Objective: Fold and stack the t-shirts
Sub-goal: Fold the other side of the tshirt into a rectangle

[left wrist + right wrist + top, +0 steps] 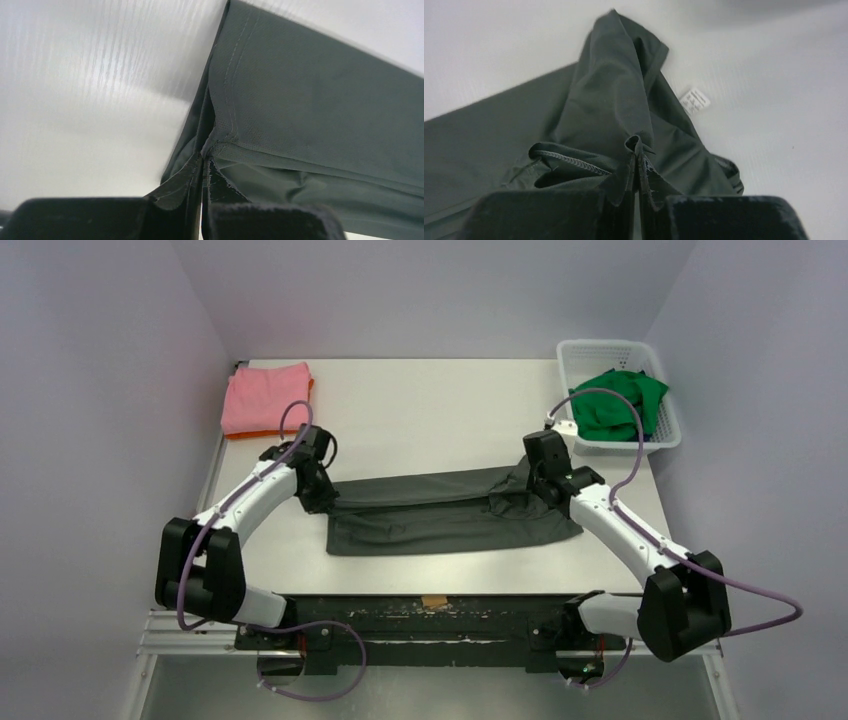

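Observation:
A dark grey t-shirt (450, 515) lies as a long band across the middle of the table. My left gripper (318, 492) is shut on its left end, pinching a stitched hem corner (220, 140). My right gripper (545, 480) is shut on the bunched right end, a fold of cloth (636, 142) standing up between the fingertips. A white label (694, 100) shows on the table just beyond the cloth. A folded pink t-shirt (265, 395) rests on an orange t-shirt (262, 433) at the back left. A bright green t-shirt (620, 400) is crumpled in the basket.
The white lattice basket (585, 350) stands at the back right corner of the table (430, 400). Grey walls close in the left, back and right sides. A black rail (430, 615) carries the arm bases along the near edge.

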You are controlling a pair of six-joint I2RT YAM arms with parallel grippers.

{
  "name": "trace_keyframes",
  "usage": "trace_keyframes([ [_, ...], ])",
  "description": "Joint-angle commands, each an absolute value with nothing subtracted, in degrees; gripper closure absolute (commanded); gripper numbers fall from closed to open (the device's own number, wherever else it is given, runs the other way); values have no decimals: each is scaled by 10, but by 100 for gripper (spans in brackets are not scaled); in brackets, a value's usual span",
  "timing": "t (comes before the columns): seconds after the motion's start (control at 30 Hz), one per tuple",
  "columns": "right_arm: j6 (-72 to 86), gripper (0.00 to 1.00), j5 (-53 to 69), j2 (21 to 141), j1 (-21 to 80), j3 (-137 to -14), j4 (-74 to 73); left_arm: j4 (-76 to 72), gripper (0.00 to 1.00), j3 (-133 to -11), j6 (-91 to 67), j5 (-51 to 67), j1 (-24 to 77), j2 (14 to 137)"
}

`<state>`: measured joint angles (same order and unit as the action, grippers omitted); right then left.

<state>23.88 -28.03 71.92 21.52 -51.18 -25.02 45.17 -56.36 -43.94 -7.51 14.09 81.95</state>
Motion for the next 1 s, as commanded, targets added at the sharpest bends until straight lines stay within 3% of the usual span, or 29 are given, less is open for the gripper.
trace_keyframes([
  [0.0,368,95,-324,698,232,-459,-334,443,96,-526,-456,-57,148,808],
  [0.1,424,72,-334,657,263,-425,-389,456,61,-499,-461,-57,159,782],
  [0.13,437,60,-329,641,270,-417,-404,459,54,-494,-462,-56,162,769],
  [0.17,444,36,-320,620,275,-412,-412,466,45,-494,-463,-59,166,757],
  [0.2,440,25,-305,602,276,-411,-418,475,40,-497,-463,-62,169,742],
  [0.3,426,21,-301,560,277,-423,-417,508,24,-517,-468,-82,177,696],
  [0.43,384,19,-237,540,276,-421,-288,484,1,-543,-451,-72,185,658],
  [0.57,345,17,-175,601,276,-415,-125,415,0,-568,-428,-6,185,717],
  [0.7,321,16,-151,717,276,-459,-89,361,0,-597,-417,87,185,820],
  [0.83,301,16,-106,805,280,-485,-92,359,0,-602,-416,86,185,891],
  [0.97,311,16,-79,813,323,-459,-81,372,0,-583,-423,42,182,923],
])
